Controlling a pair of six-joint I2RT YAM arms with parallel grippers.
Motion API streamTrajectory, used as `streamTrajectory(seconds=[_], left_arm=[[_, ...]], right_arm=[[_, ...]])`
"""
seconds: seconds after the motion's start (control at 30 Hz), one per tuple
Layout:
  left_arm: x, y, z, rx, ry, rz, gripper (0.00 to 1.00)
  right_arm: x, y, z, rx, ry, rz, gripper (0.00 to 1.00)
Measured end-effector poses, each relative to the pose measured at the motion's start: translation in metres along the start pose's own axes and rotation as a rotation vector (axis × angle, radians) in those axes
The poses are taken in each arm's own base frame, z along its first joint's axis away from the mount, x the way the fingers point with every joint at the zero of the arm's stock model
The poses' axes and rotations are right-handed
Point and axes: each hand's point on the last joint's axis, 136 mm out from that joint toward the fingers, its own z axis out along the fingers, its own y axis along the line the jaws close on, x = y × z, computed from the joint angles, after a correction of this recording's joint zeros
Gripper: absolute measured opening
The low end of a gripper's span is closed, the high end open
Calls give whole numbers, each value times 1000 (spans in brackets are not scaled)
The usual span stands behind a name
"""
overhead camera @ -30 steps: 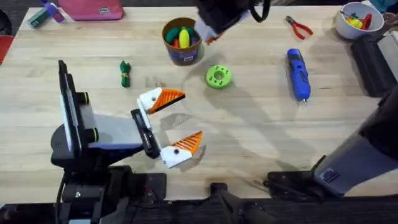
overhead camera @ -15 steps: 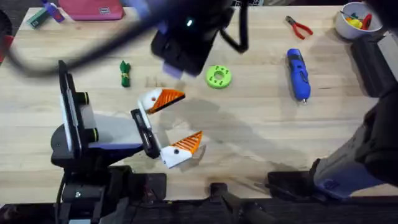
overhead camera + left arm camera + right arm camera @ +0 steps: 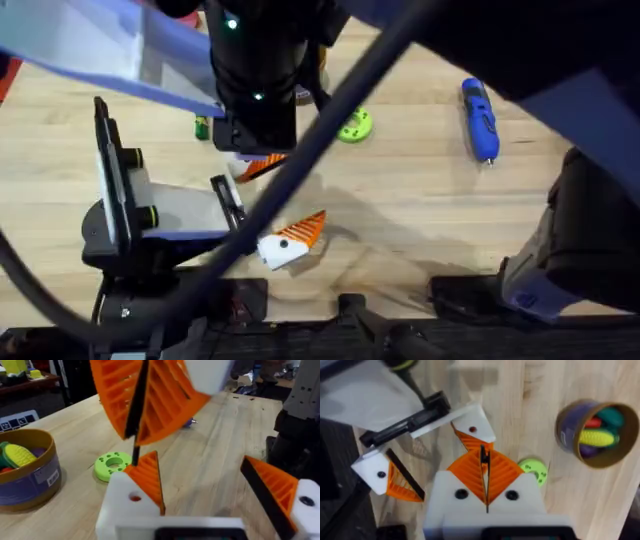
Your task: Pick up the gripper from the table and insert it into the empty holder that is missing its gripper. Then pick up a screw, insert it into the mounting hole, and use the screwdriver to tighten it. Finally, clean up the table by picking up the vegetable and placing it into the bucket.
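My left gripper (image 3: 308, 187) lies open on the table, with a white block and an orange ribbed pad on each finger (image 3: 131, 502). My right arm (image 3: 255, 90) hangs dark and large just above it. The right gripper (image 3: 484, 457) is shut, its orange pads holding the screw between their tips, and it hovers over the left gripper's far finger (image 3: 470, 425). The left wrist view has it close overhead (image 3: 137, 425). The bucket (image 3: 597, 432) holds toy vegetables. The blue screwdriver (image 3: 479, 120) lies at the right. A bit of the green vegetable (image 3: 201, 127) peeks out beside the arm. The loose orange finger is already in its holder on the left gripper.
A lime-green disc with holes (image 3: 355, 126) lies between the bucket and the left gripper, and it is also in the left wrist view (image 3: 114, 465). A cable of the right arm crosses the overhead view diagonally. Bare wood lies between the left gripper and the screwdriver.
The right arm has swung from the back of the table, over the bucket, toward the left gripper. It now covers the bucket and most of the vegetable. The left arm has stayed still.
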Motion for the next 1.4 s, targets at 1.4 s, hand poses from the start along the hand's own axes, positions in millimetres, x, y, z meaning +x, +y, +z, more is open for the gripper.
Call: streamTrajectory(seconds=[1.4], left_arm=[[0,0,0,0,0,0,986]], right_arm=[[-12,12,14,-79,-43,-278,6]])
